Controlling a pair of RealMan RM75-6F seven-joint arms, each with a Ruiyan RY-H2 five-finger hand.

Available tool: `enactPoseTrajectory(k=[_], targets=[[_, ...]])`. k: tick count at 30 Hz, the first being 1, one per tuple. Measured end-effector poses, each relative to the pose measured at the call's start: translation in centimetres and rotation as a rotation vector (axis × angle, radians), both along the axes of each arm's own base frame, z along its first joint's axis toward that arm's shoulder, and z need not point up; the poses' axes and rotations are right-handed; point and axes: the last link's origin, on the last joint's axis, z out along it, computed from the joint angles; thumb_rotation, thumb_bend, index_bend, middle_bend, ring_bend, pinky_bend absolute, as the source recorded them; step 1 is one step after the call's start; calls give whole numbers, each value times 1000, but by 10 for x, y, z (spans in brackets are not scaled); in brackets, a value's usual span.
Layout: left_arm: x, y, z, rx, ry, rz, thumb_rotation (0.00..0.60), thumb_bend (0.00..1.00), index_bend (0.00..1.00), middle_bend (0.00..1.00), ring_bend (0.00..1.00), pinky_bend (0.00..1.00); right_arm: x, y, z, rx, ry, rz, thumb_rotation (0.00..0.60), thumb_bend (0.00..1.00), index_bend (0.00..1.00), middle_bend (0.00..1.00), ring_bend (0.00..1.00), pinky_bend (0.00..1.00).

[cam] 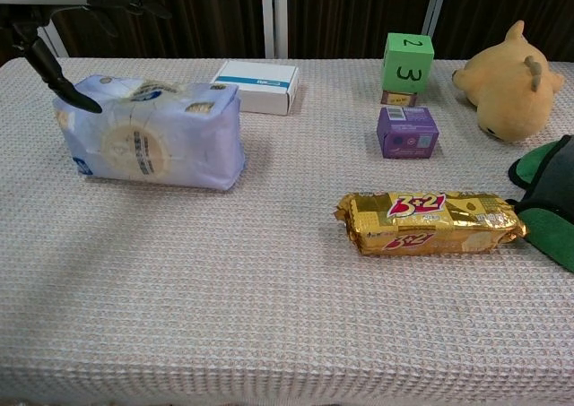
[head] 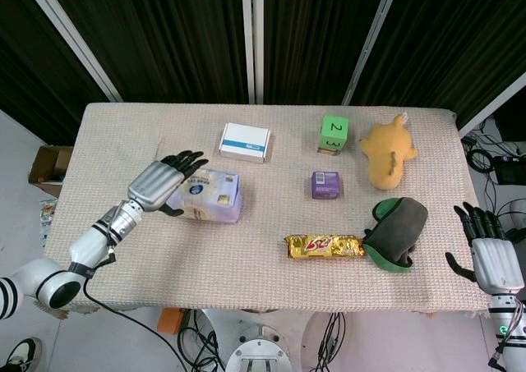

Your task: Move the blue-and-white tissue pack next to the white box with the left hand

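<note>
The left robot hand (head: 161, 183) has let go of the blue-and-white tissue pack (head: 210, 196). Its thumb is on the near side and its fingers (head: 187, 158) lie spread over the top. The pack lies flat on the table just past the fingertips, on the right. The white box (head: 245, 141) is a little farther on, up and to the right of this hand. The pack looks close to the box but there is a gap between them. So I think most of the trip is done. What is left is a small push closer.

The head view shows the whole left robot hand and the gap. It also shows the right robot hand (head: 491, 255), far off past the bench edge, fingers apart and holding nothing. The chest view shows only part of the left hand over the pack's corner, and there the pack hides part of the box.
</note>
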Motion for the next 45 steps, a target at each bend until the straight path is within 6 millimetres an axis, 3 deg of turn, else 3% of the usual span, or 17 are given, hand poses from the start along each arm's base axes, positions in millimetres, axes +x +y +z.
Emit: enactPoseTrajectory(k=[10, 25, 26, 28, 30, 33, 40, 45], targets=[[-10, 6, -29, 12, 204, -65, 600, 85, 0, 0, 0, 172, 0, 0, 1, -1, 7, -3, 600, 206, 0, 0, 0, 0], [-15, 27, -56, -57, 195, 36, 600, 82, 0, 5, 0, 167, -4, -6, -2, 13, 9, -16, 600, 207, 0, 0, 0, 0], [-16, 28, -56, -66, 203, 39, 600, 90, 12, 19, 8, 174, -4, -6, -3, 15, 10, -16, 600, 207, 0, 0, 0, 0], [-18, 28, -58, -89, 223, 56, 600, 148, 137, 146, 109, 259, -4, -6, -3, 19, 10, -18, 600, 207, 0, 0, 0, 0], [-20, 29, -60, -101, 229, 73, 600, 212, 295, 302, 243, 384, -4, -6, -4, 22, 10, -22, 600, 207, 0, 0, 0, 0], [-18, 30, -59, -70, 201, 72, 600, 300, 452, 466, 396, 548, -5, -5, -5, 24, 11, -25, 600, 206, 0, 0, 0, 0], [-12, 27, -47, -12, 70, 65, 600, 366, 559, 588, 536, 671, -4, -5, -3, 15, 9, -20, 600, 207, 0, 0, 0, 0], [-9, 14, -32, -141, 5, 166, 600, 362, 579, 607, 550, 681, -4, -5, -3, 13, 6, -20, 600, 207, 0, 0, 0, 0]])
